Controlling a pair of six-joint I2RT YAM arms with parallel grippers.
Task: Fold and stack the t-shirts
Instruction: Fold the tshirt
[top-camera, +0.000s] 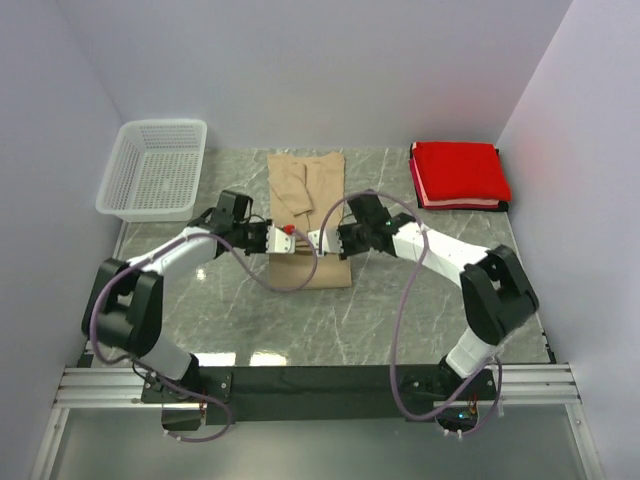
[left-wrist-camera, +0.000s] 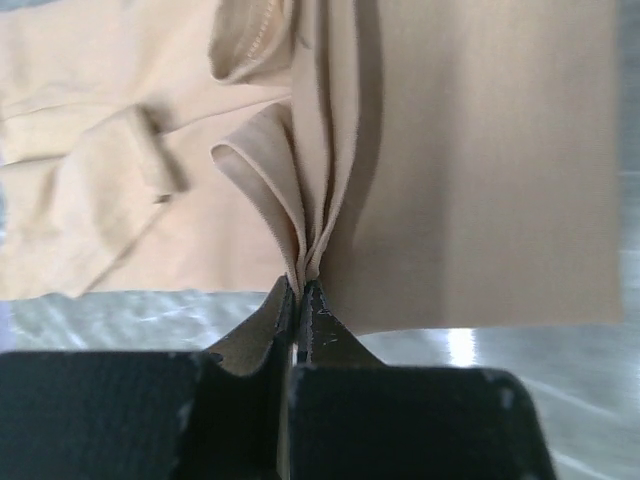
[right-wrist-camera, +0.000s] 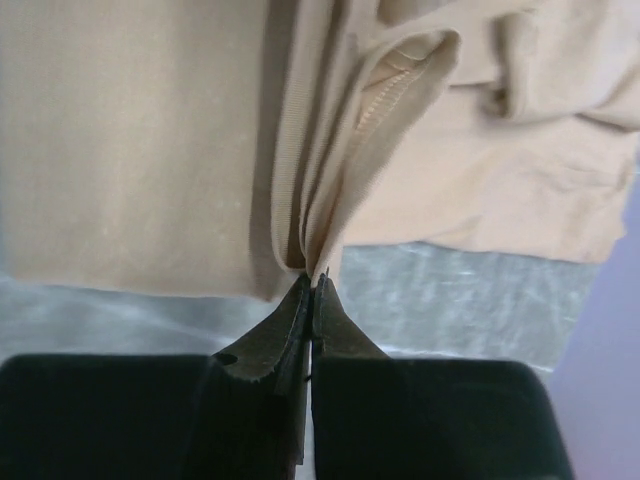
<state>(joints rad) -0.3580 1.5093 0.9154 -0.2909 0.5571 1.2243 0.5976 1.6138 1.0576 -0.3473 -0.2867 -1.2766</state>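
Observation:
The tan t-shirt (top-camera: 305, 200) lies lengthwise in the middle of the table, its sides folded inward. My left gripper (top-camera: 283, 240) pinches gathered folds of it from the left; in the left wrist view the left gripper (left-wrist-camera: 300, 285) is shut on bunched tan t-shirt (left-wrist-camera: 480, 160) cloth. From the right, my right gripper (top-camera: 312, 240) grips the same shirt, and the right wrist view shows the right gripper (right-wrist-camera: 313, 280) shut on a pleat of the tan t-shirt (right-wrist-camera: 130, 140). The red t-shirt (top-camera: 459, 173) lies folded at the back right.
A white mesh basket (top-camera: 155, 170) stands at the back left. Grey marbled tabletop (top-camera: 340, 320) lies bare in front of the shirt. White walls close in on three sides. Purple-grey cables loop from both arms over the shirt.

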